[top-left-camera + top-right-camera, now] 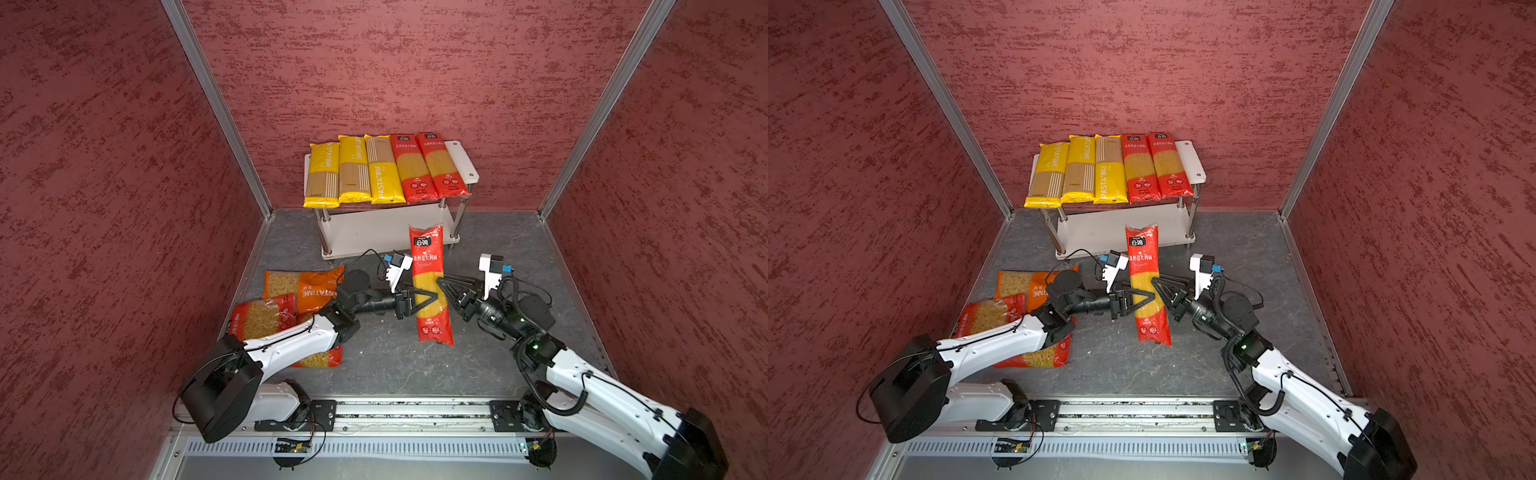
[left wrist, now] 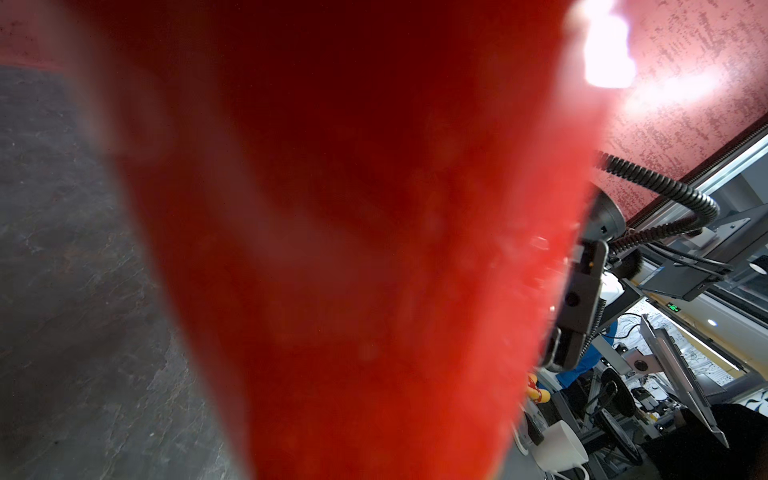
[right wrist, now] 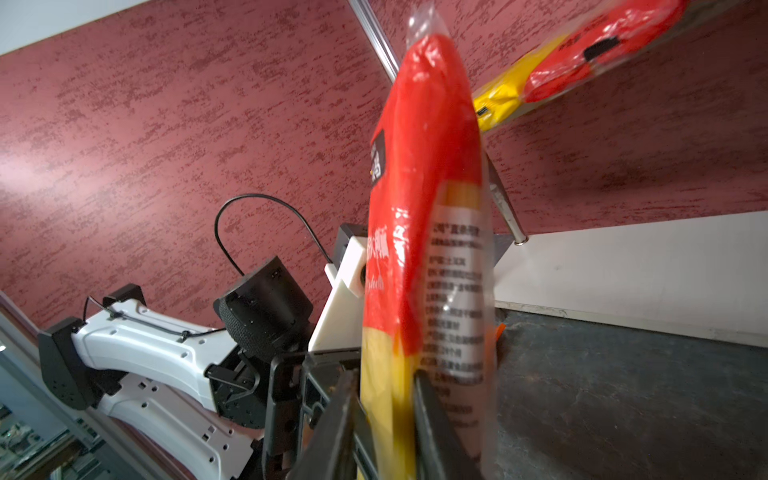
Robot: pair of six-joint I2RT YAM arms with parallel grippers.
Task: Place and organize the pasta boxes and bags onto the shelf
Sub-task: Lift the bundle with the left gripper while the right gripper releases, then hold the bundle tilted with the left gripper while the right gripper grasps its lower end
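A long red spaghetti bag [image 1: 428,266] [image 1: 1143,266] hangs in the air in front of the shelf [image 1: 462,160] [image 1: 1191,154], end pointing at it. My left gripper [image 1: 428,297] [image 1: 1148,297] is shut across its clear middle from the left. My right gripper [image 1: 441,285] [image 1: 1157,285] [image 3: 386,378] reaches in from the right, its fingers loosely apart on either side of the bag [image 3: 424,199]. In the left wrist view the bag [image 2: 374,249] fills the picture and hides the fingers. Three yellow packs [image 1: 354,170] and two red bags [image 1: 428,168] lie side by side on the top board.
Three wide short-pasta bags lie on the floor at the left: an orange one [image 1: 305,286], a red one [image 1: 262,316], and one partly under my left arm [image 1: 321,360]. The shelf's lower board [image 1: 374,233] is bare. Red walls close in on three sides.
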